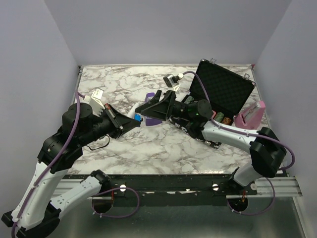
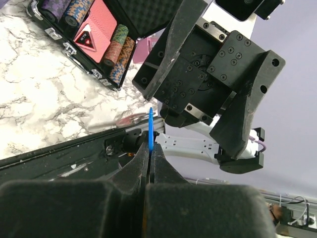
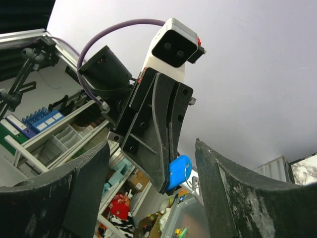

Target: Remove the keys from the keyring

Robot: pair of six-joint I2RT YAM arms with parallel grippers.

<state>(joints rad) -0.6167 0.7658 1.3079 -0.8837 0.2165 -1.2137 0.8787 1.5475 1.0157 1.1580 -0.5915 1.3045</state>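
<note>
Holding the blue key tag [image 3: 177,171] mid-air over the surface [image 1: 148,148], we had the left tool [image 2: 150,148] clamped on it. Right tool [image 1: 147,105] sat jaws apart either side of it, gripping nothing. We couldn't make out the keys; nothing looked removed yet, so the whole job was left.

The left gripper [image 1: 130,121] is pinching a blue tab [image 3: 177,171] between its closed fingertips. The right gripper [image 1: 143,112] is facing it tip to tip, holding its fingers [image 3: 237,193] apart on either side. Both arms are angling inward.
</note>
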